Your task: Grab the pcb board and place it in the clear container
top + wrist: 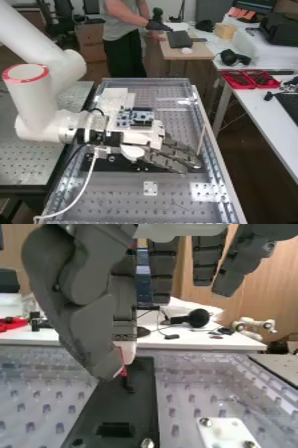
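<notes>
Can't tell if the pick is done; the place is left, w/ no release into the clear container made. Hand (pixel 174 156) is over the surface (pixel 120 200), its fingers pointing across toward the far side rail (pixel 207 135), above the black strip (pixel 136 399). Thumb (pixel 86 324) is bent in toward the nearest finger, so the fingers are part closed, in what looks like a light tip pinch; the others hang fairly straight, apart from it. The slim red-edged pc. betw. thumb tip & that finger is prob. a thin stick standing on the black strip, beyond the tips, not held. ID is a judgement: too small to be sure, & can't tell if the hand holds the board. The blue-and-white electronics (pixel 135 117) on top near the wrist are prob. rig kit, not the target. Which see-through part is the container can't be told for certain. Next: if the board is held, keep the pinch, carry over the container, lower, then open. Main risk: thin edge slipping or twisting at the tips en route.
</notes>
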